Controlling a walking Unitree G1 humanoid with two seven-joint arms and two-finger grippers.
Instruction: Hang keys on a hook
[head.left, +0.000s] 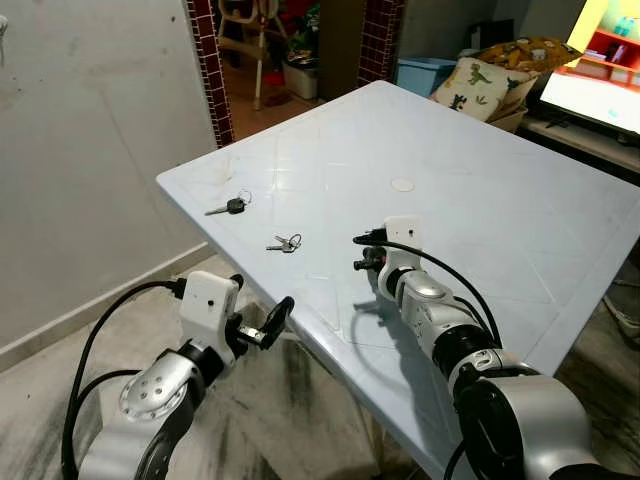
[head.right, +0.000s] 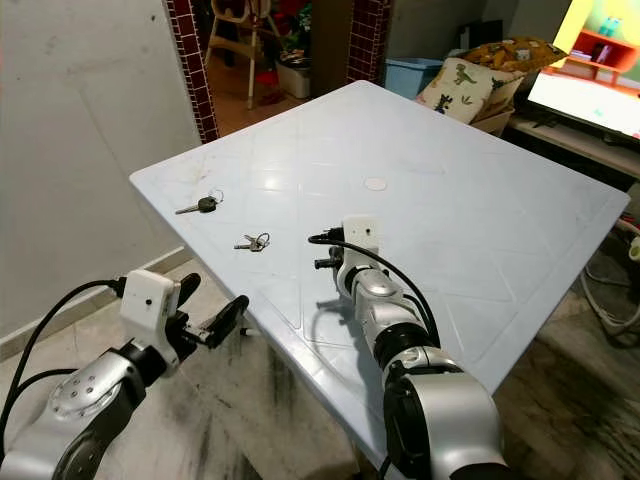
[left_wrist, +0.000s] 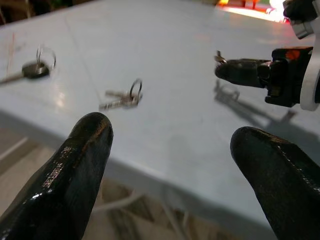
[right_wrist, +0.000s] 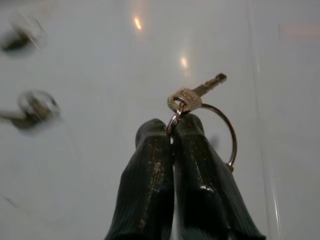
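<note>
Your right gripper (right_wrist: 172, 131) is closed on a small key with its ring (right_wrist: 197, 98), held just above the table (head.left: 480, 230) near its middle. No hook can be made out from here, so the carry probably goes away from the table. Your left gripper (head.left: 268, 322) is open, beside the table's near edge. A bunch of keys (head.left: 285, 243) and a black-headed key (head.left: 230, 206) lie near that edge, closer to the left arm.
</note>
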